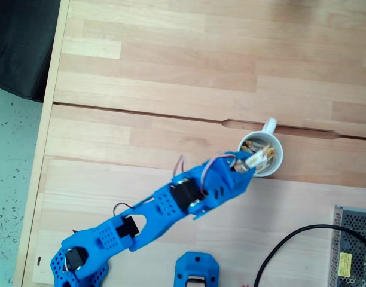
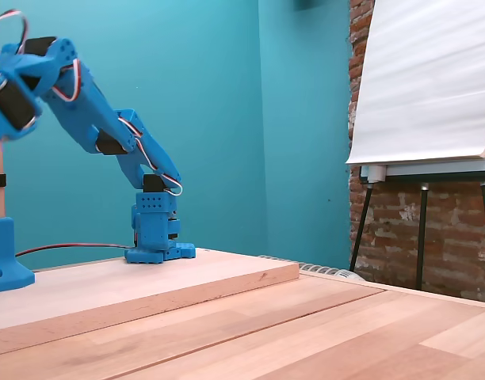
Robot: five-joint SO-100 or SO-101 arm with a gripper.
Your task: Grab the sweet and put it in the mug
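Gripper (image 1: 255,160): over the mouth of the mug, tip reaching in from the left in the top-down fixed view; closed on the sweet
Sweet (image 1: 262,157): white wrapper with yellow-gold ends, pinched at the gripper tip, inside the rim outline of the mug; not touching the bottom
Mug (image 1: 277,160): small, white, round; upright on the wooden table, right of centre; loop handle pointing to the far side; gold-tipped bits visible inside at the left part of the bowl, too small to identify
Arm (image 1: 171,206): blue, stretched diagonally from near left up to the mug; red and white wires along the joints; in the side fixed view, raised high from its base (image 2: 155,233) and leaning out past the left edge
Table (image 1: 171,89): light wood planks with a long seam across, running under the mug handle
Cable (image 1: 284,245): black, curving at near right
Metal box (image 1: 353,245): perforated grey, near right corner
Backdrop (image 2: 227,119): teal wall; brick wall and a white flip chart (image 2: 425,79) on a stand at right
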